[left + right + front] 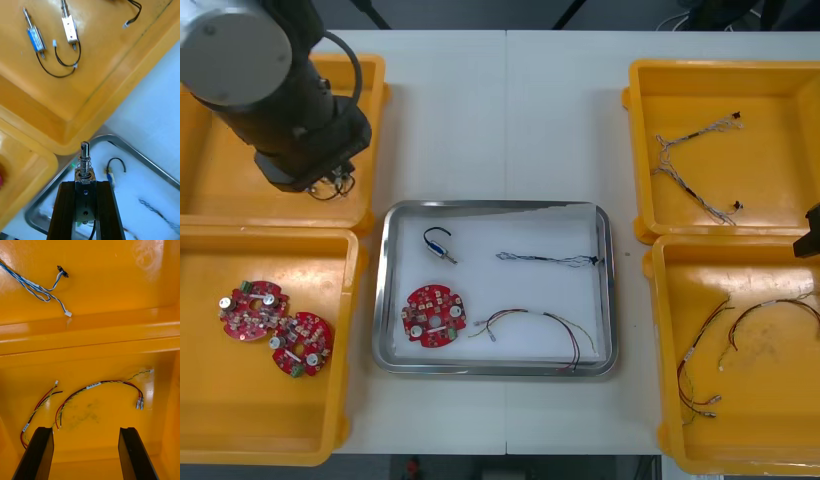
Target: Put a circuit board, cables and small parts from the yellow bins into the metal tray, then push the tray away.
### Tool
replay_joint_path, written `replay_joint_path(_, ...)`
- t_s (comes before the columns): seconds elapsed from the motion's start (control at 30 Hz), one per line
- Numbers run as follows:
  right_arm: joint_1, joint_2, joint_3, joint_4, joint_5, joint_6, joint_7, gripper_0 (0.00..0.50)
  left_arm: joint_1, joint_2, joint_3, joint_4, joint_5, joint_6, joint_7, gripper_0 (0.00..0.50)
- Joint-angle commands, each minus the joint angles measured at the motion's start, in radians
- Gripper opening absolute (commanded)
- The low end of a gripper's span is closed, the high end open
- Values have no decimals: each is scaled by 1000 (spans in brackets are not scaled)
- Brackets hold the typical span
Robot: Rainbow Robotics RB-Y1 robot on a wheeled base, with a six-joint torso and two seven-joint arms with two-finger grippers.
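The left gripper (85,184) is pinching a small silvery spring-wound metal part (84,159) between its black fingers above the top-left yellow bin, likely to drop it inside, while the right gripper (85,431) is hovering spread-fingered above red and yellow cables (105,383).

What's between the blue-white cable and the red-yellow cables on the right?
The yellow bins' meeting walls, in the right wrist view. Open right gripper hovers over the red-yellow cables; left gripper grips a small metal part above the top-left bin.
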Motion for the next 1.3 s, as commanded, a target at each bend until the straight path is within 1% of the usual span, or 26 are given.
replay_joint_path(0.03,8,-12,-32,-23,7,6,32,500,28,-150,30,-60,-100,42,100,0)
replay_joint_path(0.07,8,-12,-32,-23,7,6,32,500,37,-184,30,-60,-130,43,111,0)
replay_joint_path(0.1,8,-12,-32,-23,7,6,32,500,42,-201,28,-60,-143,43,115,0)
replay_joint_path(0.17,8,-12,-32,-23,7,6,32,500,57,-254,14,-60,-208,43,118,0)
replay_joint_path(0.23,8,-12,-32,-23,7,6,32,500,69,-308,-27,-57,-292,42,120,0)
replay_joint_path(0.3,8,-12,-32,-23,7,6,32,500,74,-339,-62,-41,-340,37,121,0)
replay_joint_path(0.47,8,-12,-32,-23,7,6,32,500,72,-400,-156,32,-423,-19,127,0)
replay_joint_path(0.6,8,-12,-32,-23,7,6,32,500,74,-446,-225,114,-484,-87,132,0)
replay_joint_path(0.7,8,-12,-32,-23,7,6,32,500,72,-466,-257,153,-510,-108,134,0)
replay_joint_path(0.97,8,-12,-32,-23,7,6,32,500,77,-486,-306,190,-515,-128,143,0)
replay_joint_path(1.13,8,-12,-32,-23,7,6,32,500,106,-491,-313,200,-528,-162,146,0)
replay_joint_path(1.23,8,-12,-32,-23,7,6,32,500,109,-489,-339,200,-559,-165,146,6)
replay_joint_path(1.3,8,-12,-32,-23,7,6,32,500,111,-489,-355,202,-579,-165,146,20)
